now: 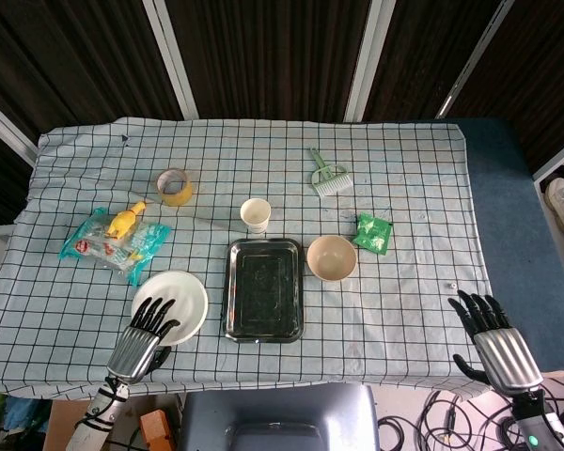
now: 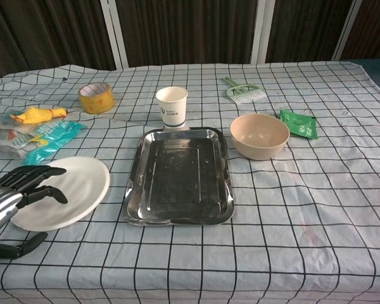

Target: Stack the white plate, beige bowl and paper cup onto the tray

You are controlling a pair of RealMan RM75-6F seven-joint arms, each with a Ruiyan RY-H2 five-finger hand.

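I have the left robot hand [image 1: 148,329] at the near edge of the white plate [image 1: 176,299], fingers spread and reaching over the rim, with the thumb lower down by the counter edge in the chest view. It holds nothing yet; I judge this the approach for a rim grasp, fingers above and thumb below, since a flat plate offers no other purchase on the cloth.

The plate goes first because it is the widest piece and makes the base of the stack. It lies just left of the tray [image 1: 263,289], apart from it, so the carry is short. The tray is bare inside.

The beige bowl [image 1: 332,257] sits upright just right of the tray, and the paper cup [image 1: 255,214] stands upright just beyond the tray's far edge (in the chest view it looks close to touching the rim, though I cannot tell).

My right robot hand [image 1: 489,334] waits off the cloth at the right, fingers spread and empty, well apart from the bowl it will likely handle.

The plate's thin rim could slip as I close.
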